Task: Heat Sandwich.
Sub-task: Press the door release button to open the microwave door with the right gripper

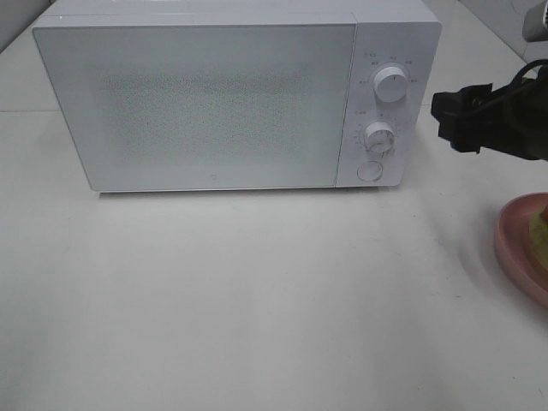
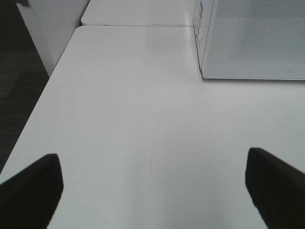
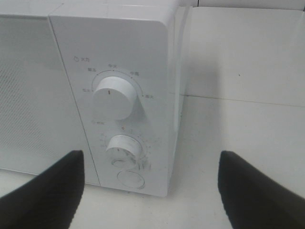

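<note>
Sits on round pink plate [image 1: 512,255] at right edge, mostly cropped: small pale sandwich [image 1: 540,224], yellowish-green filling, below black right gripper [image 3: 151,185], clear of its wide, empty jaws. Black left gripper [image 2: 152,191]: jaws wide, empty.

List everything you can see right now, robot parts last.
microwave: one, white, back of the table, door shut
upper knob: one, white, microwave's right panel
lower knob: one, white, below the upper knob
button: one, white, round, below the knobs
plate: one, pink, right edge, partly out of frame
sandwich: one, yellowish-green sliver showing, on the plate
table: one, white
right gripper: black, open, empty, beside the control panel
left gripper: black, open, empty, over bare table
</note>
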